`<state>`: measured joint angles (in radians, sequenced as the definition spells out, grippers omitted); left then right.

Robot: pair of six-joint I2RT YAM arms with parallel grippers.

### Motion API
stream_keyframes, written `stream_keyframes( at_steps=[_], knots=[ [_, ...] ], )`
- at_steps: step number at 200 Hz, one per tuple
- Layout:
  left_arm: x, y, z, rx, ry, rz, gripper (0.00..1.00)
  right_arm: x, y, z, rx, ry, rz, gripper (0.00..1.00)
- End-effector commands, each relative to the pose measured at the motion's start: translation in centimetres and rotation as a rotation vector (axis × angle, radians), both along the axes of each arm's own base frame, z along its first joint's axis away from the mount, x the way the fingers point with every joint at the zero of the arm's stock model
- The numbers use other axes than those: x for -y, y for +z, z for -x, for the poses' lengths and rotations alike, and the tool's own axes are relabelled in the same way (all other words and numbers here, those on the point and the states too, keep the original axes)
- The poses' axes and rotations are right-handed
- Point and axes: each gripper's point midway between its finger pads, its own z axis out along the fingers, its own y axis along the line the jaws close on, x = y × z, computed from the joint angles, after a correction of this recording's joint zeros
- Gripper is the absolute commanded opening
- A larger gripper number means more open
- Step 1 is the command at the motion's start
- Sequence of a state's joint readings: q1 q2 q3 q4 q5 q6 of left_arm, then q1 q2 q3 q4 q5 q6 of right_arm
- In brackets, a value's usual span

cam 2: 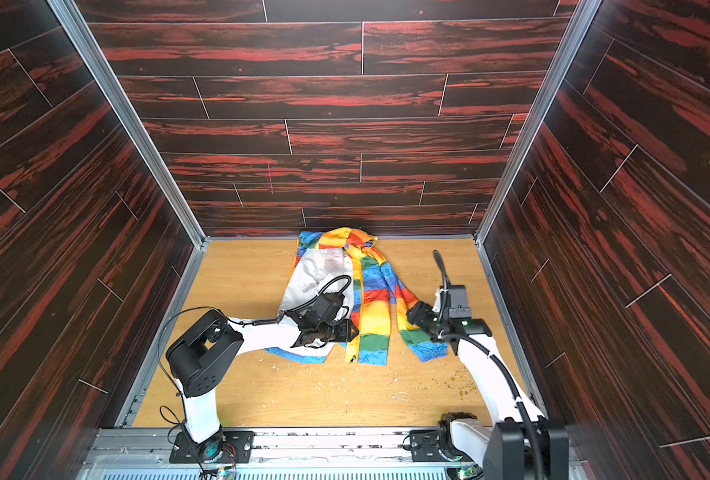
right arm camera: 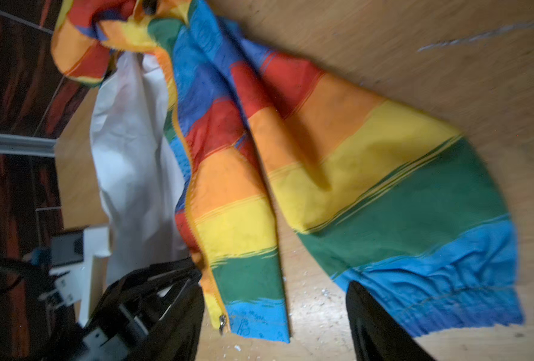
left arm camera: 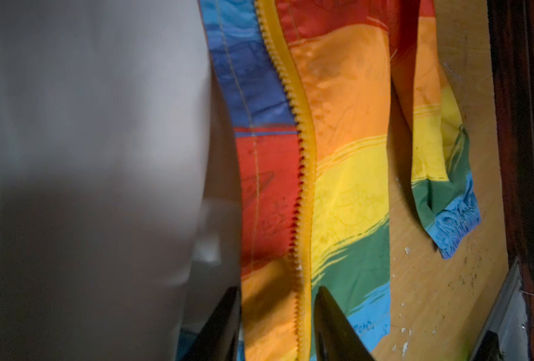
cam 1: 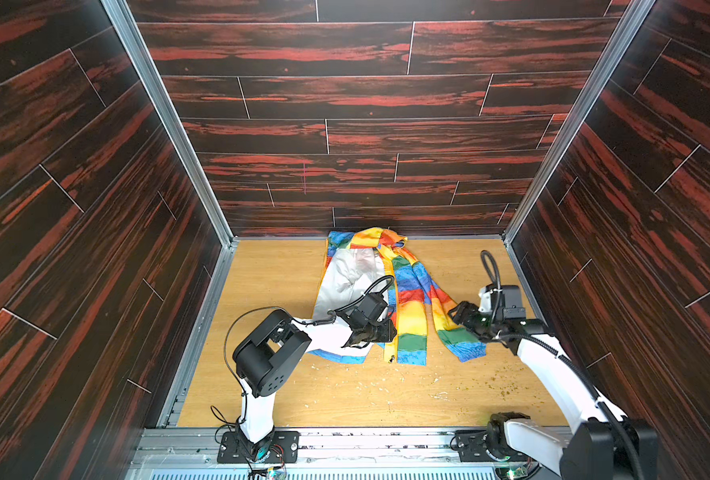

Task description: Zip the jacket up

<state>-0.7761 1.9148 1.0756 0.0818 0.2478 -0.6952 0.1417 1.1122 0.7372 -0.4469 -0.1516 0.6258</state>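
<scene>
Now | jacket (cam 1: 411, 299) unzipped on table (cam 1: 278, 291) | left hand (left arm camera: 278, 290) astride zipper (left arm camera: 306, 156)

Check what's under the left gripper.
The jacket: its yellow zipper runs between the open jaws of the left gripper, orange cloth alongside. What lies beneath that cloth is covered.
</scene>
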Motion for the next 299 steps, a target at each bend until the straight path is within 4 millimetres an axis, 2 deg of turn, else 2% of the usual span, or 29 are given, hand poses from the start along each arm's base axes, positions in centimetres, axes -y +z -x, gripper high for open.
stream_keyframes(
  at_steps=[1, 24, 57, 75, 84, 118, 161, 193, 266, 299],
  knots=[
    [2.4, 1.1, 0.8, -0.011, -0.094, 0.123, 0.40, -2.1, -1.1, 1.5, -0.035, 0.028, -0.070, 0.73],
    [4.1, 1.7, 1.4, -0.033, -0.136, 0.219, 0.30, -3.9, -2.4, 2.4, -0.061, 0.059, -0.107, 0.68],
    [5.0, 2.6, 1.5, -0.041, -0.149, 0.283, 0.12, -6.6, -4.2, 3.4, -0.102, 0.095, -0.194, 0.55],
    [5.2, 3.5, 1.4, -0.035, -0.142, 0.299, 0.03, -7.7, -4.7, 4.0, -0.113, 0.100, -0.242, 0.55],
    [5.2, 3.9, 1.3, -0.030, -0.138, 0.300, 0.00, -8.1, -4.9, 4.3, -0.118, 0.096, -0.267, 0.58],
    [5.3, 6.0, 0.9, -0.014, -0.123, 0.312, 0.00, -9.5, -5.5, 5.5, -0.142, 0.051, -0.398, 0.70],
    [5.4, 7.2, 0.7, -0.020, -0.106, 0.328, 0.00, -10.5, -5.8, 6.4, -0.124, -0.048, -0.591, 0.74],
    [5.4, 7.5, 0.8, -0.041, -0.088, 0.343, 0.00, -11.8, -6.2, 6.7, -0.106, -0.058, -0.614, 0.75],
    [6.0, 10.4, 0.5, -0.093, -0.041, 0.430, 0.00, -13.5, -6.6, 5.3, -0.011, -0.054, -0.771, 0.78],
    [6.0, 12.0, 0.6, -0.139, 0.003, 0.491, 0.00, -13.8, -5.7, 4.8, 0.075, -0.041, -0.844, 0.79]
  ],
)
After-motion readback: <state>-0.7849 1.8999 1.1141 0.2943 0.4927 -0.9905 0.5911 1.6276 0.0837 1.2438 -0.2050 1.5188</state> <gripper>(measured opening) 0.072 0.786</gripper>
